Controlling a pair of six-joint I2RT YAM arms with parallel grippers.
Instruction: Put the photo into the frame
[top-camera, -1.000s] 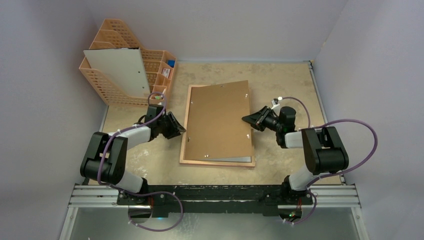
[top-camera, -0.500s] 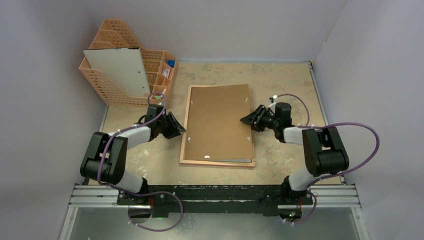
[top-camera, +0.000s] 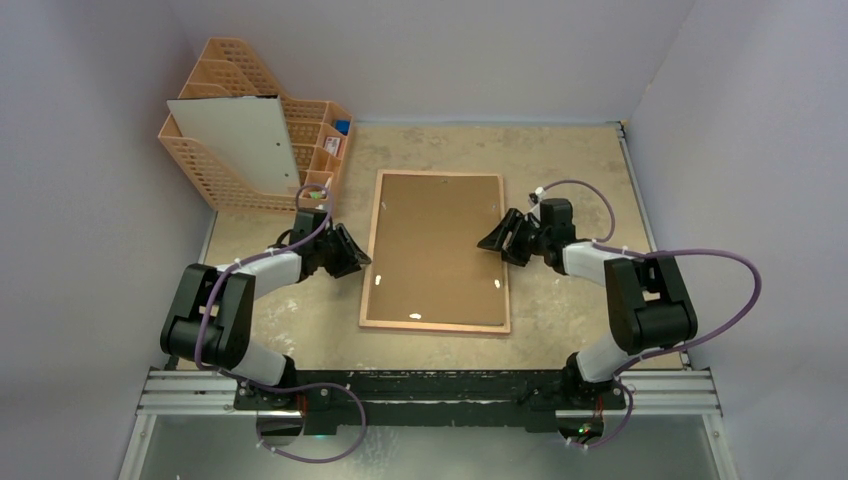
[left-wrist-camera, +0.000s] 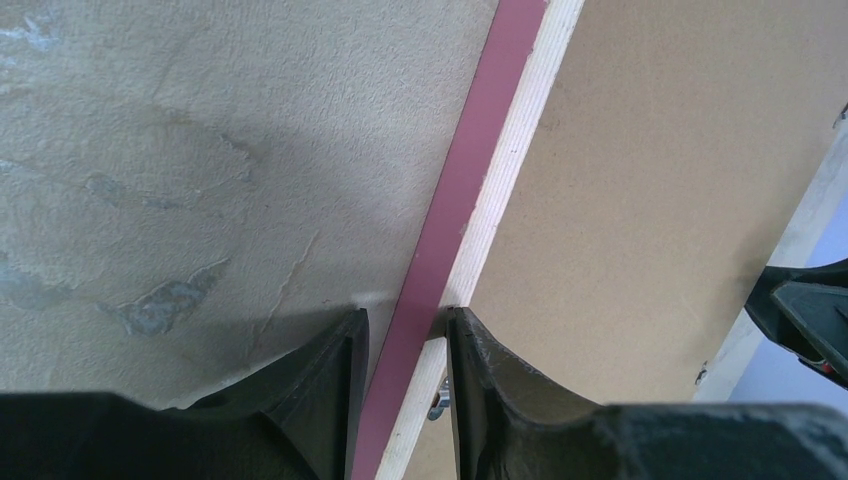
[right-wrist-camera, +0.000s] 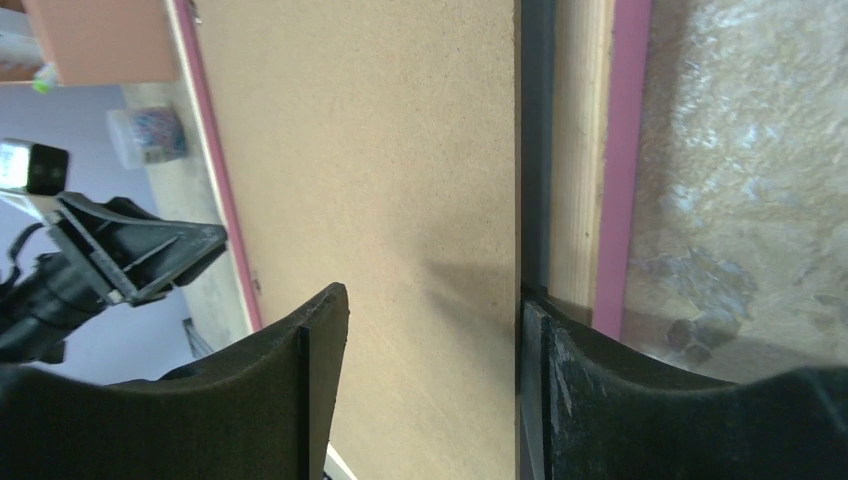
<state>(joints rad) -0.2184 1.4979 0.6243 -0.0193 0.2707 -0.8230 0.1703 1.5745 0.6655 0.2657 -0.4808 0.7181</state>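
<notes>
The frame (top-camera: 371, 272) lies back-up on the table, its pink edge and pale wood rail showing in the left wrist view (left-wrist-camera: 470, 170) and the right wrist view (right-wrist-camera: 622, 150). A brown backing board (top-camera: 437, 245) lies square inside it. The photo is hidden; no print shows. My left gripper (top-camera: 358, 255) is partly open across the frame's left rail, one finger on each side (left-wrist-camera: 405, 325). My right gripper (top-camera: 490, 240) is open at the board's right edge (right-wrist-camera: 430, 305), one finger over the board (right-wrist-camera: 370, 150), the other in the gap beside the rail.
An orange mesh file rack (top-camera: 300, 120) stands at the far left with a white sheet (top-camera: 240, 135) leaning in it. Purple-grey walls close in the table on three sides. The table's sandy surface shows around the frame.
The backing board has turned from skewed to lying square inside the frame. The pale sheet edge at its near end no longer shows. My right gripper moved down. The left stayed.
</notes>
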